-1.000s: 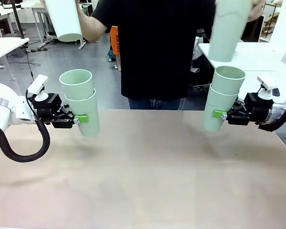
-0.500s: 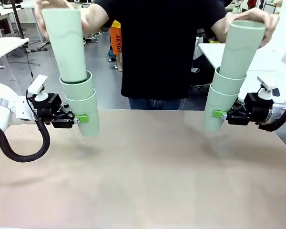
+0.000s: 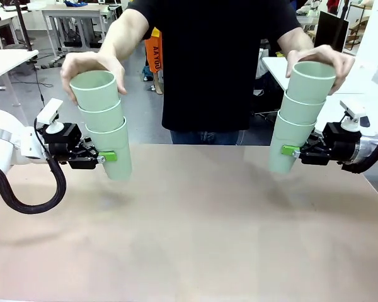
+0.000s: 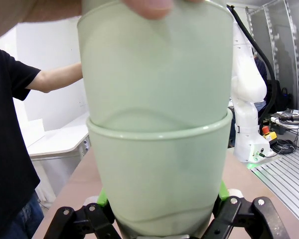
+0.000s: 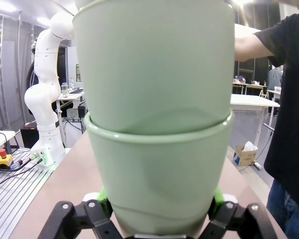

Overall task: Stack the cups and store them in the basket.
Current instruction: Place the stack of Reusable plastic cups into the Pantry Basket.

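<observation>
Both my arms are up off the bench (image 3: 189,233). My left hand (image 3: 104,157) is clamped across the lowest left cup (image 3: 116,150), which holds a three-high nested stack upright in the air over the left side. My right hand (image 3: 290,151) has the same grip on the lowest right cup (image 3: 281,148) over the right side, also three high, and that stack leans a bit.

From the front I only get one green pad (image 3: 109,156) per hand; the other finger is tucked behind the cup. My left wrist view is better for that: a green pad (image 4: 102,197) sits on each side of the cup wall (image 4: 159,179), pressed right against it. The cup's base is cut off by the bottom edge. It's the same deal on the right wrist cam.

The person has one hand (image 3: 88,63) draped over the top left cup (image 3: 96,89) and the other hand (image 3: 324,58) over the top right cup (image 3: 312,75). Their fingers cover the far rims, so I can't tell how deep those top cups are seated. In both wrist views the upper part of the stack runs out of frame, so I can't make out the third cup there.
</observation>
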